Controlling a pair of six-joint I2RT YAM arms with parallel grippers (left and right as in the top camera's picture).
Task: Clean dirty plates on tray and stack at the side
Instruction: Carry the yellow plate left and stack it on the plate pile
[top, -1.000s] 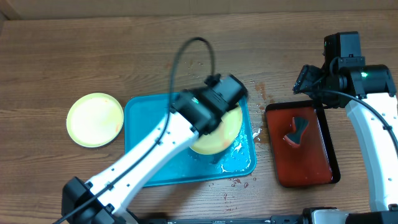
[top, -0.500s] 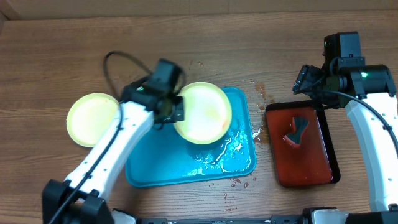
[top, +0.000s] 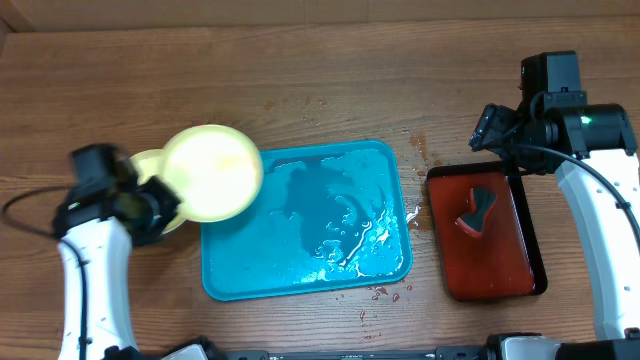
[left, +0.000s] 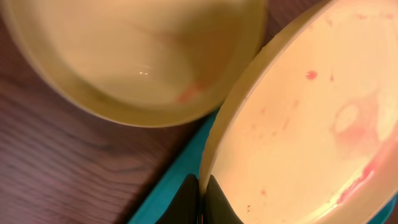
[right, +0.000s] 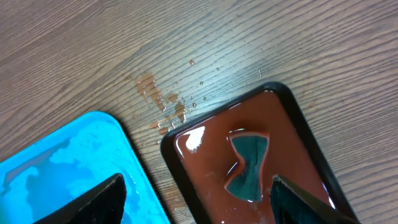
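Clearly shows the left gripper (left: 200, 194) clamped on the rim of a lime-green plate (top: 212, 172) with faint red smears, held over the far left corner of the turquoise tray (top: 300, 280) and partly above a second lime-green plate (left: 137, 56) lying just left of that tray. Also shows the right gripper (right: 198, 186) spread wide and empty above the far end of a dark red tray (top: 500, 270), right of the turquoise tray, with a dark bow-shaped piece (top: 477, 210) in it.

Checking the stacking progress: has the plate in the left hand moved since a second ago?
Yes. The plate has gone left, to the corner of the blue tray, and now hangs partly over the other plate beside it, still pinched by the left hand.
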